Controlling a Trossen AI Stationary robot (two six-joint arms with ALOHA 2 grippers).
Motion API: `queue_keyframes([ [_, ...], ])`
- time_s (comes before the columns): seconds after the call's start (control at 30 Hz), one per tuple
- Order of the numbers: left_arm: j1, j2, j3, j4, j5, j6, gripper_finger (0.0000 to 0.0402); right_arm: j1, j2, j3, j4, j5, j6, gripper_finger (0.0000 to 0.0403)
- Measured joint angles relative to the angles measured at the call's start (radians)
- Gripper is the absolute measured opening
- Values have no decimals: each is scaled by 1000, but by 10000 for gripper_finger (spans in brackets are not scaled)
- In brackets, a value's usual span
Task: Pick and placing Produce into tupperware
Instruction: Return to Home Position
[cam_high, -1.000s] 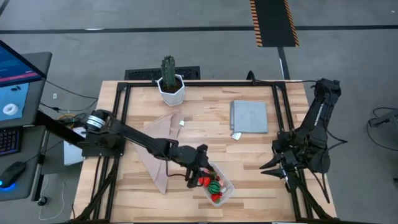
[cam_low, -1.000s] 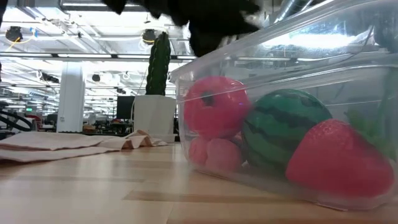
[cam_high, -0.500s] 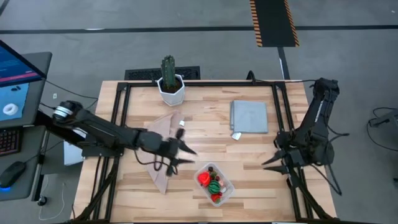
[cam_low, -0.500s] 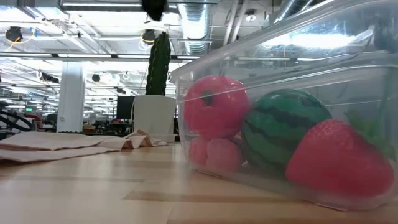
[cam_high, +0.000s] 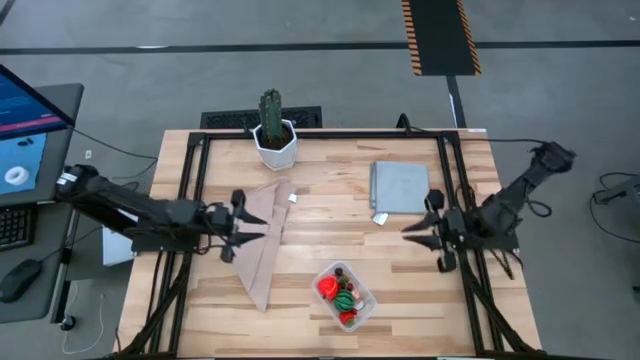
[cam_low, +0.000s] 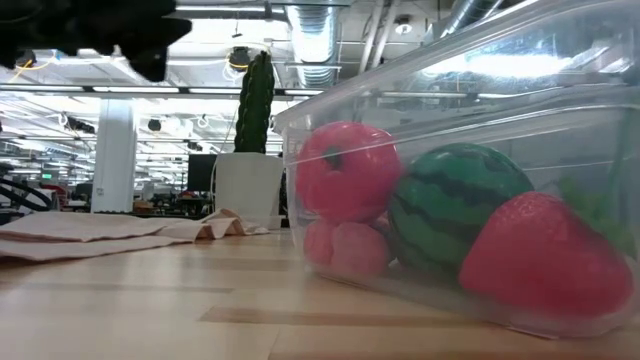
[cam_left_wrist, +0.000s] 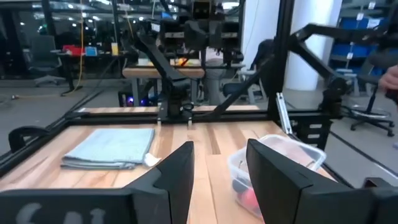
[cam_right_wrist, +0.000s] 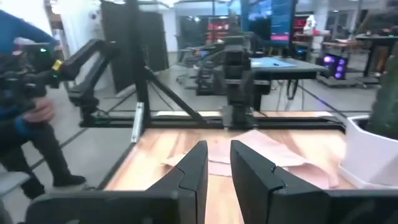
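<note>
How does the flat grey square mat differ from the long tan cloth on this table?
The grey square mat lies flat and neatly squared; the tan cloth is rumpled and stretched out long. The mat sits on the right half of the wooden table, by the right gripper; the cloth lies on the left half, partly beneath the left gripper. Both rest on the tabletop, outside the clear plastic container.

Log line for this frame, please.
left gripper: open, over cloth | right gripper: open, near mat | produce: in tupperware | held: nothing
</note>
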Motion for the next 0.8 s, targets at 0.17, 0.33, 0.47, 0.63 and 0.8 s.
queue_keyframes([
  [0.17,-2,-245,-38,-230,-1,-28,139,-104,-45,0,-32,-146,-41,93],
  [0.33,-10,-440,-38,-424,-6,-47,139,-104,-195,0,-148,-95,-60,93],
  [0.47,-18,-559,-38,-514,-13,-34,139,-104,-344,-51,-176,-80,-75,93],
  [0.63,-18,-678,-35,-651,-35,-31,139,-103,-580,-170,-210,-106,-78,93],
  [0.8,-21,-672,-35,-712,-87,-43,139,-103,-589,-205,-220,-112,-82,93],
])
